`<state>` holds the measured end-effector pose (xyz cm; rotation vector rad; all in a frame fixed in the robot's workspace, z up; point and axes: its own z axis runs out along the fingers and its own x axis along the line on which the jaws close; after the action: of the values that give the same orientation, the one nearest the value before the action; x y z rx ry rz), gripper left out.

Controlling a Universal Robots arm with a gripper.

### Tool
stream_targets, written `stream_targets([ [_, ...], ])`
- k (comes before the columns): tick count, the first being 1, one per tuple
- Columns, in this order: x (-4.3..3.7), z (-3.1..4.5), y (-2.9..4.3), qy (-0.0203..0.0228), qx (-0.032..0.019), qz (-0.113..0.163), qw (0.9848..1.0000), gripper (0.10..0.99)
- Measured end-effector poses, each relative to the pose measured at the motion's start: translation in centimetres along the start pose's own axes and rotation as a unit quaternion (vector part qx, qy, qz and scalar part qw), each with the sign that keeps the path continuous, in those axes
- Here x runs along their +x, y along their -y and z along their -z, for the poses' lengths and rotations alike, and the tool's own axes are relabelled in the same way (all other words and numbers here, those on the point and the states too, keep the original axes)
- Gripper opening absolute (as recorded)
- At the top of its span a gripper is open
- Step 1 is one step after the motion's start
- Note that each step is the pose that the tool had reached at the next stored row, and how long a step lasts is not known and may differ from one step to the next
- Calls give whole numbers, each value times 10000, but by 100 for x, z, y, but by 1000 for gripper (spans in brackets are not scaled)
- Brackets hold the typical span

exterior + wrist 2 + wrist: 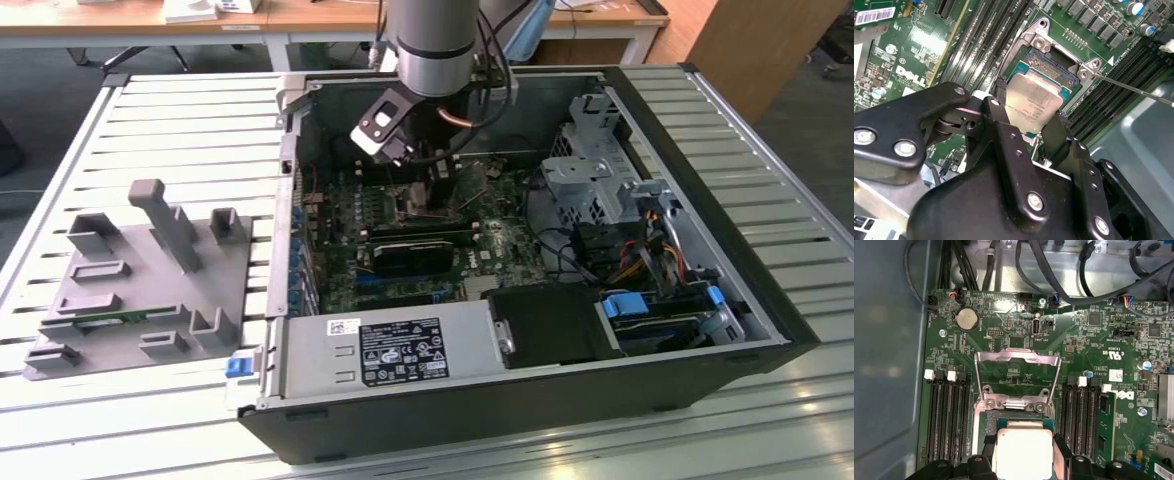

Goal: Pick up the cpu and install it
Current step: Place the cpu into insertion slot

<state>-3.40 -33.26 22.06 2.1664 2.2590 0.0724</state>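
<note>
The cpu (1032, 101), a flat square chip with a shiny silver top, sits between my gripper's (1031, 107) two black fingers (1000, 92), which are shut on its opposite edges. It hangs slightly tilted just over the open socket (1046, 64) on the green motherboard (909, 75). In the first wrist view the cpu (1023, 450) is below the raised metal load plate (1016, 375), with my gripper (1024, 455) around it. In the exterior view my gripper (424, 195) reaches down into the open computer case (694, 110).
Memory slots (949, 415) flank the socket on both sides. A thin socket lever (1134, 87) sticks out beside it. Cables (1054, 275) run along the board's edge. In the exterior view a grey fixture (140, 280) lies at the left, and a power supply (387, 350) and drive cage (601, 170) fill the case.
</note>
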Motion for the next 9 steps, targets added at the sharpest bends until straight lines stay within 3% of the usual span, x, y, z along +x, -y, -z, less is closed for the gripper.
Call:
stream_targets([
  [9,1,-82,6,-5,-1,4,10000,533],
])
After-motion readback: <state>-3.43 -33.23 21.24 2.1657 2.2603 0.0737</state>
